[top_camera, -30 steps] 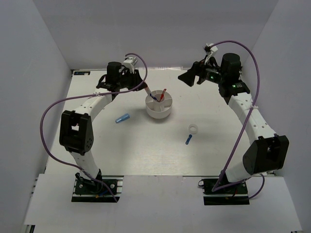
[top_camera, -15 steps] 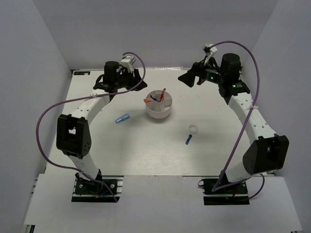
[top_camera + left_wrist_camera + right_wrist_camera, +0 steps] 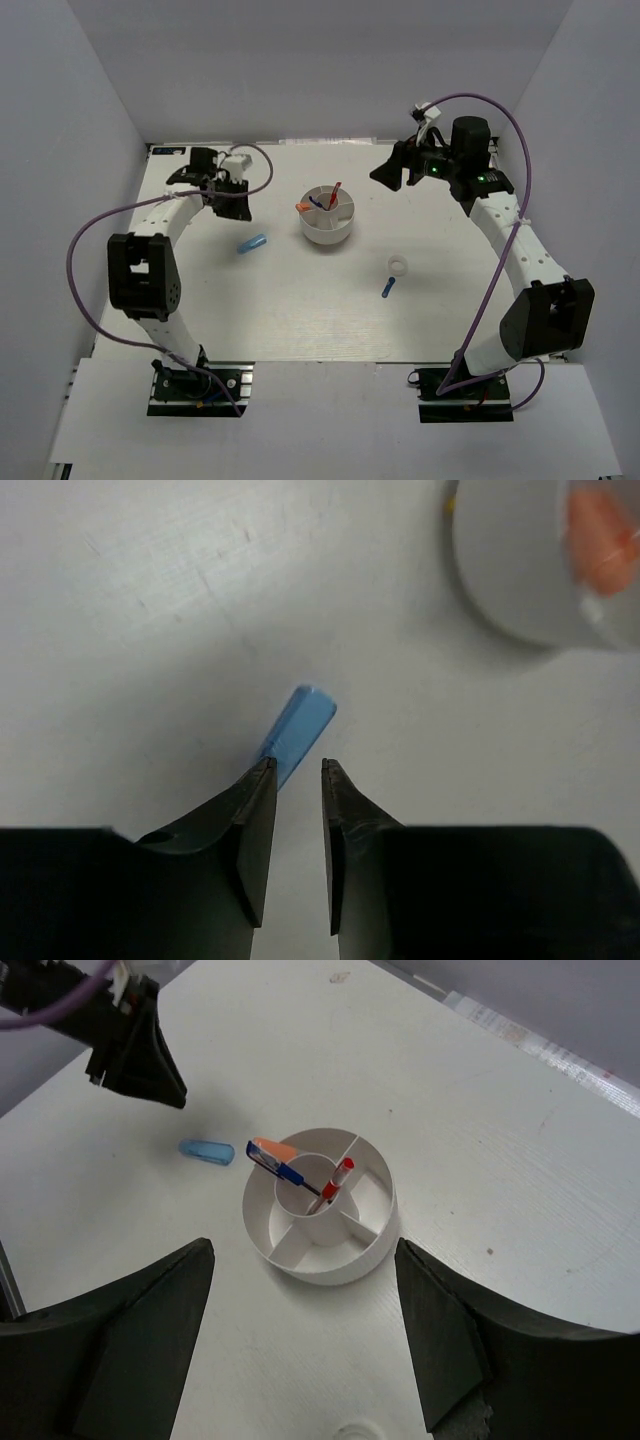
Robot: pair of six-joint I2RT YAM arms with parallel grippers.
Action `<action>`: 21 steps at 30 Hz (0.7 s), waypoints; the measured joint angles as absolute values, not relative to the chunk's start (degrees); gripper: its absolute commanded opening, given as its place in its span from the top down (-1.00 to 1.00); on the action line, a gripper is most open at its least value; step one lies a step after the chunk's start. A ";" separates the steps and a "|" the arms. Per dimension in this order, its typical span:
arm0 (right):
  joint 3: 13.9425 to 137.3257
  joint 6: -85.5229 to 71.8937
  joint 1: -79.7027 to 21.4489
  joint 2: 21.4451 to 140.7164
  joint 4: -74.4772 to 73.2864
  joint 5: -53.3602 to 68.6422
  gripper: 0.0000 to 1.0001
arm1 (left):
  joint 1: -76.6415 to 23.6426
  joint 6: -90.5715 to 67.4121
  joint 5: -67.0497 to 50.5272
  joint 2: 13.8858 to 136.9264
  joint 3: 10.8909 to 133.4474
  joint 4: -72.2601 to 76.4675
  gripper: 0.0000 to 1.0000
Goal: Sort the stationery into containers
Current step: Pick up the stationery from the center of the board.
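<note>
I see the round white divided tub point(image 3: 327, 230) mid-desk point(image 3: 300, 310), with the red pen point(image 3: 336, 192) and blue pen point(image 3: 318, 204) leaning in its hub and the orange-white capsule point(image 3: 302, 207) at its left rim. My left claw point(image 3: 297, 765), narrowly parted and empty, hangs by the light-blue capsule point(image 3: 300, 730). My right claw point(image 3: 302, 1246) gapes wide.

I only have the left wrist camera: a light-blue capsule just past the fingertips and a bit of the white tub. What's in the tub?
Observer: A red pen and a blue pen lean out of the tub's round middle compartment.
Operator: Anything else left to sort?
Observer: A white ring and a dark-blue piece lie right of the tub, on its near side.
Operator: Where's the right gripper?
Observer: The right gripper hangs open beyond the tub, to its far right, holding nothing.
</note>
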State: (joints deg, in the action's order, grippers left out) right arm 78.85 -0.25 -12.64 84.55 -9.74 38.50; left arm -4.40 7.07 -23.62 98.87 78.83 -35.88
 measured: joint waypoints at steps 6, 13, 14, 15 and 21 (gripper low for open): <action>78.65 2.17 -12.45 84.55 -11.88 37.98 -0.56 | -6.55 13.63 -20.93 106.13 77.36 -43.88 0.02; 78.48 3.29 -12.45 84.55 -13.08 37.74 -0.57 | -6.98 15.66 -17.56 106.94 77.36 -45.95 -0.17; 78.48 3.40 -12.45 84.55 -13.21 37.74 -0.57 | -7.01 15.90 -16.97 106.96 77.25 -45.89 -0.19; 78.48 3.44 -12.45 84.55 -13.28 37.74 -0.57 | -6.98 16.19 -16.43 106.94 77.06 -45.71 -0.19; 78.48 3.46 -12.45 84.58 -13.54 37.87 -0.57 | -7.05 17.61 -14.11 106.91 74.00 -43.46 -0.21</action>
State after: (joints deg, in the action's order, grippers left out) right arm 78.48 3.46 -12.45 84.58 -13.54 37.87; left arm -7.05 17.61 -14.11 106.91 74.00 -43.46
